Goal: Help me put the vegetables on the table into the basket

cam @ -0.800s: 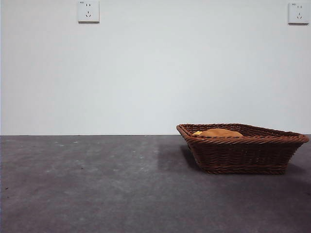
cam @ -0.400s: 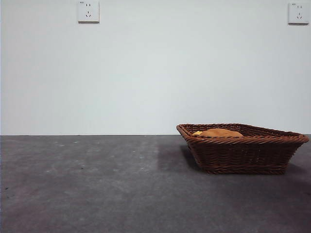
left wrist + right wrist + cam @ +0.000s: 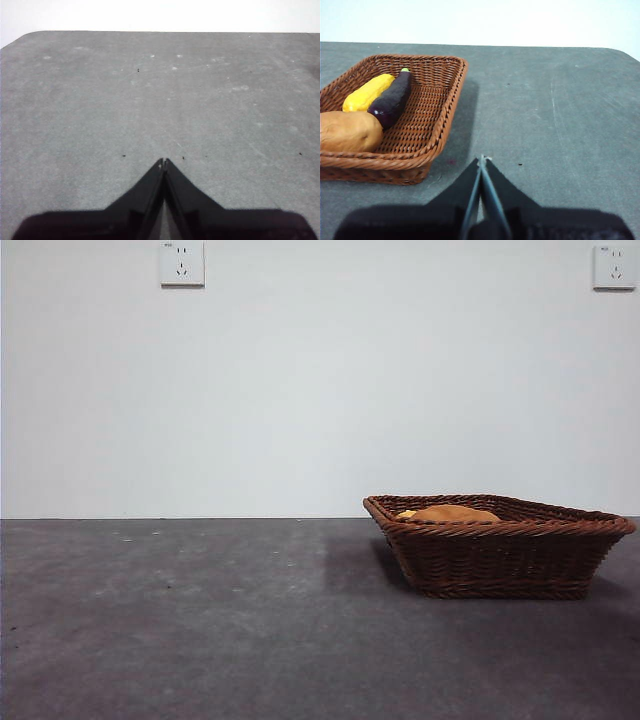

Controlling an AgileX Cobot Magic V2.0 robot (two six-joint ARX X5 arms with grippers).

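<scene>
1. Three vegetables lying in the basket [image 3: 427,131], off to one side of the right gripper [image 3: 481,161] and a little ahead of its tips.
2. Eggplant [image 3: 391,100]: long axis running away from the right gripper, green stem end pointing at the basket's far wall.
3. Corn cob [image 3: 368,92]: just beside the eggplant on the side away from the gripper, roughly parallel, touching or nearly so.
4. Potato [image 3: 349,131]: at the basket's near end, long axis crosswise, against the eggplant's near end.
5. From the front, only potato [image 3: 450,513] and probably a sliver of corn above the rim [image 3: 500,527].
6. Right gripper: clenched, empty, low over the bare table [image 3: 560,115] just outside the basket.
7. Left gripper [image 3: 163,162]: pressed together, empty, over bare table [image 3: 150,100].
</scene>
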